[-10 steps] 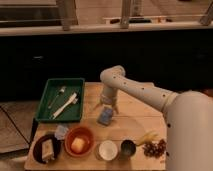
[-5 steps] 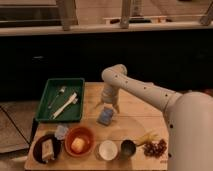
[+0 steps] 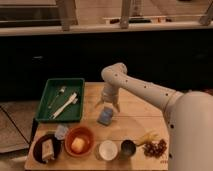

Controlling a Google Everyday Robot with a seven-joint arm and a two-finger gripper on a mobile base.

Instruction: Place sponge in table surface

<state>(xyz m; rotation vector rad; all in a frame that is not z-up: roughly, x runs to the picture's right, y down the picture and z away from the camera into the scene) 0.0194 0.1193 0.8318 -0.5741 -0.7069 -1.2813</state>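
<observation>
A blue sponge [image 3: 105,116] sits on the wooden table [image 3: 135,111] near its middle. My gripper [image 3: 108,106] hangs from the white arm just above the sponge's top edge, pointing down. It does not touch the sponge.
A green tray [image 3: 46,106] with cutlery stands at the left. Along the front edge are a dark plate [image 3: 37,148], an orange bowl [image 3: 79,142], a white cup [image 3: 108,149], a dark cup [image 3: 128,147], a banana [image 3: 146,137] and grapes [image 3: 156,147]. A dark counter runs behind.
The gripper and sponge have stayed in nearly the same spot; the gripper seems slightly higher over the sponge.
</observation>
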